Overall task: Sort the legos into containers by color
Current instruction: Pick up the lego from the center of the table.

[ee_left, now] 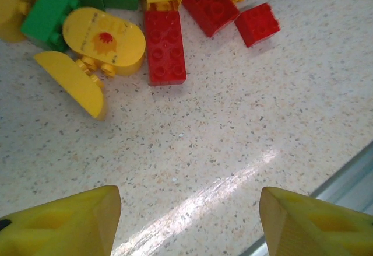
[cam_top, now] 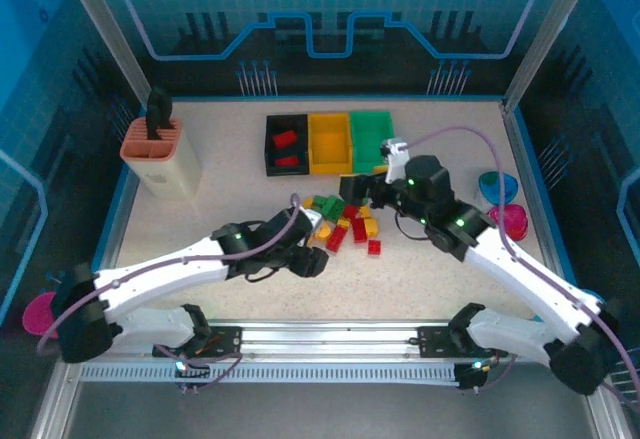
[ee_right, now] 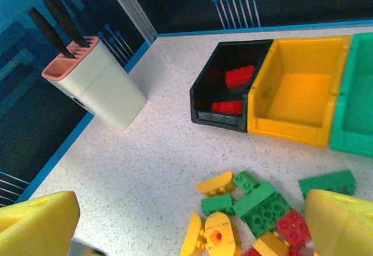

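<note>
Cream speckled table [cam_top: 230, 184] carries legos [cam_top: 345, 221], blue walls [cam_top: 40, 59] around

A speckled pale table [cam_top: 200, 209] has a blue border. Near its far left corner stands a cream knife block [cam_top: 165, 164] with a salmon-pink slotted top and black handles [cam_top: 158, 111] sticking up from it. By the right edge sit a blue bowl [cam_top: 497, 187] and, just nearer, a pink bowl [cam_top: 512, 221]. A metal rail [cam_top: 330, 337] runs along the near edge. Another pink dish [cam_top: 40, 311] lies beyond the near left corner.
</note>
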You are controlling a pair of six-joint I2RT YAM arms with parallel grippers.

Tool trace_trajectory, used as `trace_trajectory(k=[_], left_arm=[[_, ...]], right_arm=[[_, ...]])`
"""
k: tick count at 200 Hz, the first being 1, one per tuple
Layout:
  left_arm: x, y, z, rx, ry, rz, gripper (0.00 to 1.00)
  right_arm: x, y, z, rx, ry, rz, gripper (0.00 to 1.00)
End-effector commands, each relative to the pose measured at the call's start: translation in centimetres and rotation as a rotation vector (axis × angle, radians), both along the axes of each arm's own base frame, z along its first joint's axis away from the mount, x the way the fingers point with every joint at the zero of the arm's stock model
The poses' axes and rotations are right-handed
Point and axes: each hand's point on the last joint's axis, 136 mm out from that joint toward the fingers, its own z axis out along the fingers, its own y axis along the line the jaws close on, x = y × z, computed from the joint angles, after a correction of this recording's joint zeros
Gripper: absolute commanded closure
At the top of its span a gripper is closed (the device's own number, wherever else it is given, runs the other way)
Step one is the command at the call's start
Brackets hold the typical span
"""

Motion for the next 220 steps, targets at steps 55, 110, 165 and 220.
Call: trace_trajectory(k=[55,110,165,220], left_arm=[[3.0,-5.2,-4.9,0.066,0.110,-0.017,0.35],[5.7,-5.1,-8.3,0.161,0.142,0.019,0.35],[7.0,-4.7,-9.8,0.202,0.156,0.035,0.35],[8.3,-4.7,-10.7,0.260,0.146,0.043,0.36]], right_arm=[[-4.0,-3.3,-4.7,-0.064,0.092,-0.065,0.05],[-4.4,-3.0,-5.4,-0.111,0.111,-0.050,0.08],[-4.4,-3.0,-5.4,-0.112,0.102,-0.054,0.08],[-4.5,-3.4,-4.7,-0.111,0.082,-0.063,0.09]])
